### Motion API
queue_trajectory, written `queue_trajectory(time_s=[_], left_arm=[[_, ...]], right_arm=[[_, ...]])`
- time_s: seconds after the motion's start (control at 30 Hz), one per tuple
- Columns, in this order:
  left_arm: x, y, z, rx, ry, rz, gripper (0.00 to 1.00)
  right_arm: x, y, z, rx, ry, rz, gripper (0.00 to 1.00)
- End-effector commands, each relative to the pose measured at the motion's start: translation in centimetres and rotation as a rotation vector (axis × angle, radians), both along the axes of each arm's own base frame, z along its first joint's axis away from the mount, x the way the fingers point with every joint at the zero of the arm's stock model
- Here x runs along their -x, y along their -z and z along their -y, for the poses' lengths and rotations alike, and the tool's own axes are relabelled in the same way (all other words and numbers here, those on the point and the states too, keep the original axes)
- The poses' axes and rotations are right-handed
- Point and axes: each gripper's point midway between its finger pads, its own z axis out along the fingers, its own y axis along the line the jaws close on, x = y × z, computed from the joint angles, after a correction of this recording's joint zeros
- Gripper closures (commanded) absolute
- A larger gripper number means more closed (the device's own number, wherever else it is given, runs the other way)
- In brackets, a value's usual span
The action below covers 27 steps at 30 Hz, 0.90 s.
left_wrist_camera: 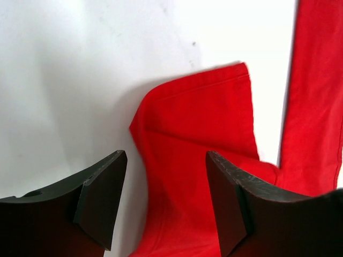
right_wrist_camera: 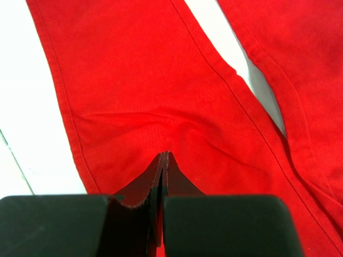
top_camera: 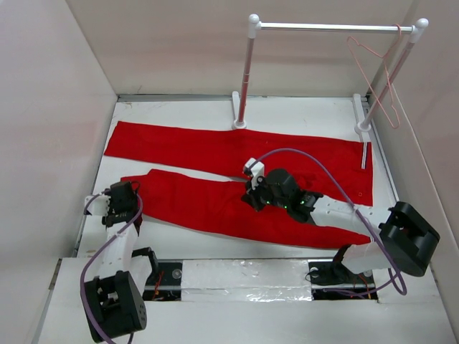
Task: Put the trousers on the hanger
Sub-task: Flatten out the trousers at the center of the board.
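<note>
Trousers: the bright red long-legged fabric trousers [top_camera: 215, 149] lie flat on the white table [top_camera: 179, 111]. The legs stretch left and the waist sits right, so you can reach both ends.
Near cuff: the near leg's hem is slightly rucked and lies just ahead of the left gripper [left_wrist_camera: 166, 201].
Left gripper: the fingers are spread wide and hold nothing. They line up on that cuff, probably ready to take it.
Right gripper [right_wrist_camera: 163, 160]: the fingers are pressed together, tips raised over the near leg close to the crotch. Creases run to the tips, but you cannot tell whether a fold is caught.
Hanger: the thin pinkish-red wire hanger [top_camera: 378, 77] hangs by its hook from the metal bar of the white-posted rack [top_camera: 246, 64], far right. It is well apart from the trousers, so the cloth must travel up to it.
</note>
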Motion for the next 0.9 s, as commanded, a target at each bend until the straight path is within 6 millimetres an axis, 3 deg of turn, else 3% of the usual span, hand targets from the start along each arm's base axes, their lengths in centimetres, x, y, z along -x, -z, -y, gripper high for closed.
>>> queue_trajectory(time_s=[0.0,0.03,0.27,0.33,0.37,0.4,0.47,0.5,0.57,0.73,0.77,0.8,0.87], left_arm=[[-2.1,-2.8,-1.8,-0.079,-0.034,0.081,0.4],[-2.9,-3.3,-1.9,-0.102,-0.012,0.105,0.38],[-3.4,-0.3,-1.1,0.013,0.038,0.007,0.35],[-3.7,-0.3,-1.9,0.023,0.032,-0.02,0.4],[-4.0,0.4,-1.7,0.039,0.052,-0.046,0.47],[-4.3,0.4,-1.7,0.036,0.065,-0.051,0.69],[-5.4,-0.3,-1.5,0.035,0.093,-0.004,0.9],[-5.9,-0.7,-1.1,0.026,0.109,0.023,0.97],[-7.1,-2.3,-0.7,-0.017,0.133,0.079,1.0],[-7.7,-3.0,0.2,-0.015,0.2,0.078,1.0],[-7.6,-2.9,0.3,-0.013,0.205,0.069,0.94],[-7.1,-2.6,0.1,-0.018,0.194,0.048,0.73],[-5.6,-1.9,-0.7,-0.035,0.138,-0.003,0.46]], right_arm=[[0.0,-2.8,-1.2,-0.066,-0.024,0.065,1.0],[-0.1,-2.8,-1.2,-0.066,-0.022,0.064,1.0],[-0.4,-2.8,-1.1,-0.055,-0.007,0.069,1.0],[-0.5,-2.8,-0.9,-0.049,0.001,0.071,1.0],[-0.5,-2.9,-0.8,-0.049,0.005,0.074,1.0],[-0.5,-2.9,-0.7,-0.048,0.008,0.077,1.0],[-0.5,-3.0,-0.7,-0.053,0.01,0.08,1.0],[-0.5,-3.1,-0.7,-0.055,0.009,0.081,1.0],[-0.5,-3.0,-0.9,-0.058,0.004,0.078,1.0],[-0.6,-2.6,-1.0,-0.048,0.007,0.07,1.0],[-0.7,-2.6,-0.9,-0.046,0.013,0.07,1.0],[-0.9,-2.5,-0.9,-0.041,0.02,0.07,1.0],[-0.9,-2.6,-0.8,-0.038,0.023,0.072,1.0]])
